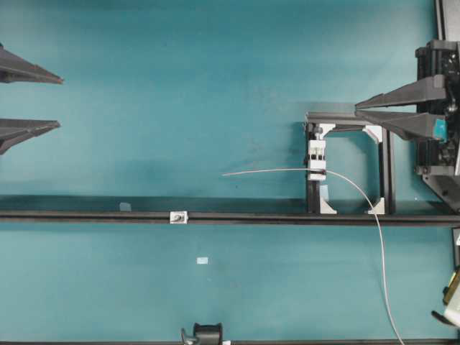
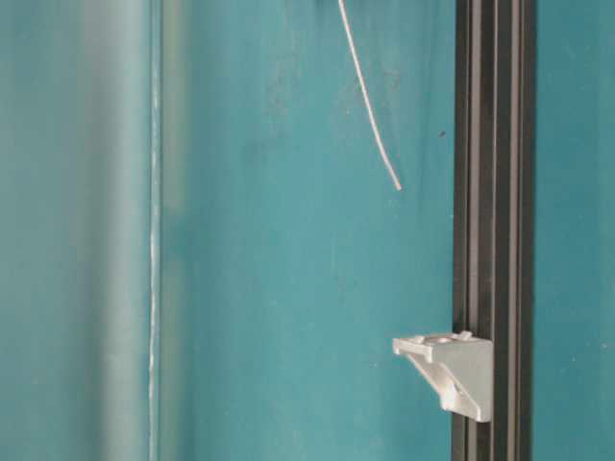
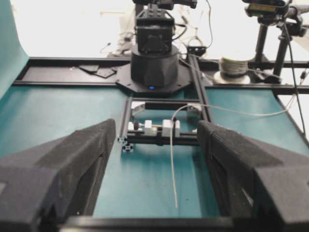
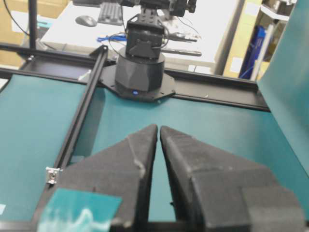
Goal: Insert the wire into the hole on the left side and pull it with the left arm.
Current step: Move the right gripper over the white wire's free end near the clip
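The thin pale wire [image 1: 287,170] rises from the table's front edge, passes through a white clamp block [image 1: 316,158] and ends free at the left, in the air above the mat. Its tip shows in the table-level view as the wire [image 2: 370,106]. The hole is in a small silver block [image 1: 177,217] on the black rail [image 1: 287,217], left of and below the wire's tip. My left gripper [image 1: 60,102] stands open at the far left edge, holding nothing. It faces the wire [image 3: 171,159]. My right gripper [image 1: 357,110] is shut and empty beside the frame's top corner.
A black square frame [image 1: 384,165] carries the clamp block. The silver block [image 2: 452,370] juts from the rail [image 2: 490,192]. A small white patch [image 1: 202,260] lies on the mat. A black clamp [image 1: 207,334] sits at the front edge. A wire spool [image 3: 233,65] stands behind.
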### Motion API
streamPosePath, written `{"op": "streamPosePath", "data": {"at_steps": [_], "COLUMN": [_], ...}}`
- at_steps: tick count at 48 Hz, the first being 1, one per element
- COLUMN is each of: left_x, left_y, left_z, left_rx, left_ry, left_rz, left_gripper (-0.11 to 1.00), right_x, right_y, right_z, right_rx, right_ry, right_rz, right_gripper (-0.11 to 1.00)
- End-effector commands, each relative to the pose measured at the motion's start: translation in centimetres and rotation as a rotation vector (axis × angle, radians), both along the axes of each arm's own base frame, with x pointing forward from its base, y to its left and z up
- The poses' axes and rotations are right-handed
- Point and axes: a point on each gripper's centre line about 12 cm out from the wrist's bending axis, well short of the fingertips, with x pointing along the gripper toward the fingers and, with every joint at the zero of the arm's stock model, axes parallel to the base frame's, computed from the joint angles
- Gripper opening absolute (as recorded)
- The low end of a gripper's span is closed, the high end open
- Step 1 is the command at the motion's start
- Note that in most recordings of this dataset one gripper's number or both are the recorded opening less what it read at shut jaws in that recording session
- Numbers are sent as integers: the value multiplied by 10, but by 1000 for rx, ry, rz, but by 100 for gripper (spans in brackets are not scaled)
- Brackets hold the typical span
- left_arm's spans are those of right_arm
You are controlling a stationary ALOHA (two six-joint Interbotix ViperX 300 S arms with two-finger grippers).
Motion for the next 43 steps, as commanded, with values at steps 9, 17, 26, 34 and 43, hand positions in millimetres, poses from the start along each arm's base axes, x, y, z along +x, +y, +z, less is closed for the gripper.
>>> {"op": "streamPosePath", "data": {"at_steps": [9, 17, 26, 34, 43], "left_x": [0, 3, 11, 18, 26], "left_y": [1, 2, 4, 5, 5], "left_z": [-4, -8, -19, -30, -41], "left_rx": [-37, -35, -28, -28, -28], "left_ry": [-40, -23, 29, 81, 121], "left_rz": [7, 10, 22, 26, 27], "left_gripper": [-1, -7, 21, 67, 68], "right_x": [-1, 1, 7, 15, 22], "right_y": [-2, -5, -7, -8, -8], "right_z": [-7, -11, -24, -34, -39], "right_rx": [17, 79, 139, 174, 193], "right_ry": [-22, -19, 34, 82, 117], "right_rz": [-10, -18, -31, -33, -36], "right_gripper": [1, -1, 0, 33, 74]}}
